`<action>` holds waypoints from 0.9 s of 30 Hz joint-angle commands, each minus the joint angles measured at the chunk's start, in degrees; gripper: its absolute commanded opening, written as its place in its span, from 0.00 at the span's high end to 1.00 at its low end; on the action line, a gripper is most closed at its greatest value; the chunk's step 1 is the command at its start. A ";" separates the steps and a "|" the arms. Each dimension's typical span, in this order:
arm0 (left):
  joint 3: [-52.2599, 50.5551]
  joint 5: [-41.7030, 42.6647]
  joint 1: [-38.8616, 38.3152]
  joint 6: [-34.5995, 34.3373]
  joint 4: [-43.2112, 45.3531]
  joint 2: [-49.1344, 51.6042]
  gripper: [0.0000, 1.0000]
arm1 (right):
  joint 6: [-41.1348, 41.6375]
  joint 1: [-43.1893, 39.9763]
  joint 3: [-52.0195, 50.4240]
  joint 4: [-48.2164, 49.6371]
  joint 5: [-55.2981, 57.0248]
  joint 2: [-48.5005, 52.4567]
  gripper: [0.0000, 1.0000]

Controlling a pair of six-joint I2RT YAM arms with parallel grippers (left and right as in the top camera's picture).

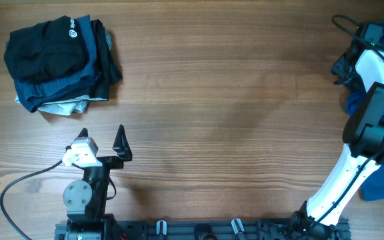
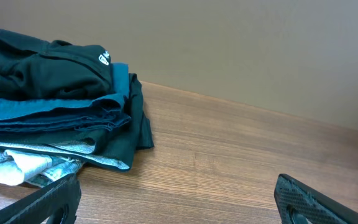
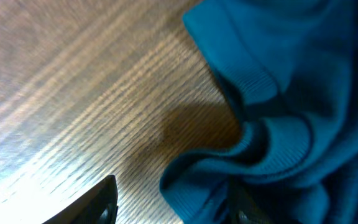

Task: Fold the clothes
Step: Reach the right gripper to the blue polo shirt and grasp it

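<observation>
Where the long wooden table [image 1: 232,100] meets its near edge, a black looping cable [image 1: 12,187] runs to the left arm. The left gripper [image 1: 102,130] is held nearly level, well above bare wood, its two dark, tapered fingers [image 2: 316,202] spread as wide as they go, with nothing between them. The tabletop is brown plank with a fine straight grain and a dull sheen.

At the right edge of the table lies the medium-blue shirt [image 1: 382,187], a soft, crumpled heap that trails from the near corner to the far one. The white-and-black right arm crosses over its middle and hides much of it from above. Up close the cloth [image 3: 291,93] shows a finely ribbed band at one hem, rolled into thick folds. The right gripper [image 3: 173,194] sits low over that hem with its fingers partly apart. A fold of blue bulges between them, and bare wood shows between the left finger [image 3: 101,202] and the cloth. The other finger is blurred against the fabric.

Farther off, at the far left corner, sits a stack of folded clothes. A black garment with a small white logo [image 1: 45,50] lies on top. Flat dark teal layers [image 2: 55,106] lie under it, and a pale grey rumpled piece [image 2: 17,165] pokes out at the bottom.
</observation>
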 commanded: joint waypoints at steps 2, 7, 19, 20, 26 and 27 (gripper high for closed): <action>-0.39 -0.55 -0.33 1.11 0.00 -0.42 0.00 | 0.15 -0.39 -0.90 0.31 1.31 2.14 0.75; -0.39 -0.55 -0.33 1.11 0.00 -0.42 0.00 | -0.02 -0.26 -0.79 0.46 -3.48 2.01 0.96; -0.39 -0.55 -0.33 1.11 0.00 -0.42 0.00 | -5.95 21.27 -0.39 -4.22 -26.38 1.81 0.96; -0.39 -0.55 -0.33 1.11 0.00 -0.42 0.00 | -5.92 24.61 -0.39 -4.15 -26.38 1.81 0.96; -0.39 -0.55 -0.33 1.11 0.00 -0.42 0.00 | -8.83 44.85 -0.39 -0.79 -26.27 1.81 0.95; -0.39 -0.55 -0.33 1.11 0.00 -0.42 0.00 | -11.72 47.34 -0.26 -0.50 -25.42 1.81 0.95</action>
